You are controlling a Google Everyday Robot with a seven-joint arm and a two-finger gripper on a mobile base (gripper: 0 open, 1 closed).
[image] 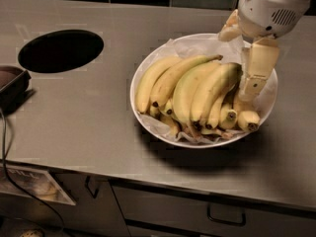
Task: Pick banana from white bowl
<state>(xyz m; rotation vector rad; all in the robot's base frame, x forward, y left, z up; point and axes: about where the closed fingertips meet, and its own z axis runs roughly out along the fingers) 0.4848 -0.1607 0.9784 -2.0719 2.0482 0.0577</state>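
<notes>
White bowl [132,94] sits on grey worktop [84,127], its near rim well back from the worktop's front edge. Broad bare worktop left of bowl, as far as a black oval hole [60,50]; narrower strip to its right. Bowl heaped with bananas. The banana [213,89], long, thick and greenish at the stem, lies in the bowl's right half, stem up.

Arm [269,9] reaches in over bowl's far right rim, angled down. Pincer [249,83] is low inside the bowl, touching the banana's right flank; wide open, not clenched.
</notes>
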